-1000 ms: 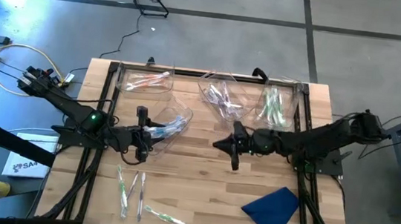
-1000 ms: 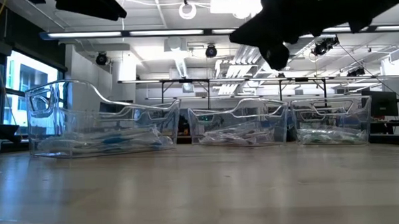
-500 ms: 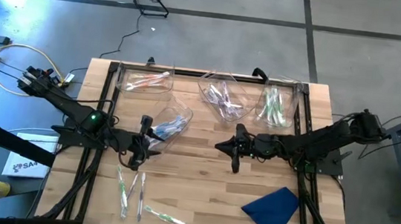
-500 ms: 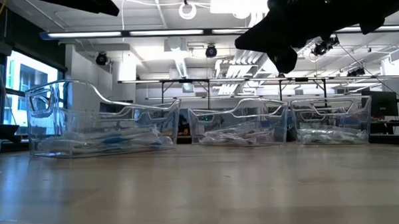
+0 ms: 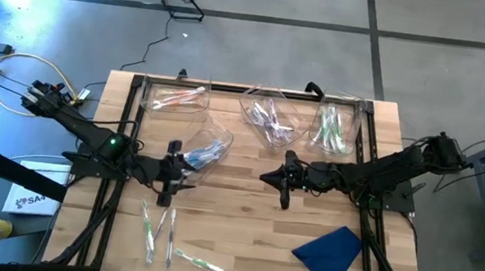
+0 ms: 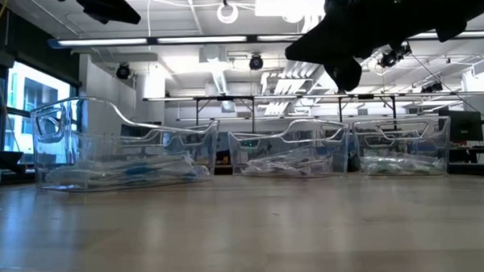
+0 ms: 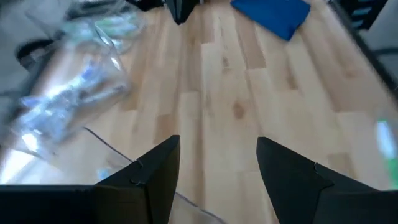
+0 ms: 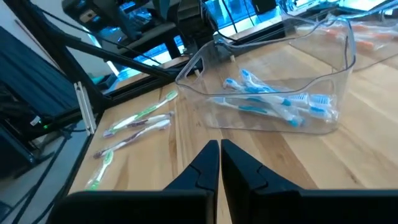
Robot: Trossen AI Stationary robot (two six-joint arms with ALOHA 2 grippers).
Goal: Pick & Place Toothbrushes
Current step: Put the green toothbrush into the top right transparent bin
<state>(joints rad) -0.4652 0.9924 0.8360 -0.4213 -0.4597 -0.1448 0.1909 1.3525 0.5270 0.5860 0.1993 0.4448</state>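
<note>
Several loose toothbrushes [image 5: 160, 228] lie flat on the wooden table near its front left; they also show in the right wrist view [image 8: 138, 122]. A clear bin [image 5: 207, 150] holds blue-accented toothbrushes [image 8: 280, 102]. My left gripper [image 5: 175, 175] is open and empty above the table, between that bin and the loose brushes; its fingers stand apart in the left wrist view [image 7: 217, 168]. My right gripper [image 5: 265, 176] is shut and empty over the table's middle, pointing toward the left; it also shows in the right wrist view [image 8: 219, 158].
Three more clear bins stand along the far edge: one with pink brushes [image 5: 174, 98], one with purple [image 5: 268, 117], one with green [image 5: 332, 127]. A blue cloth [image 5: 331, 251] lies at the front right. Bare wood lies between the two grippers.
My left gripper has moved a little toward the table's near edge, away from the bin of blue toothbrushes and toward the loose brushes. My right gripper has hardly moved.
</note>
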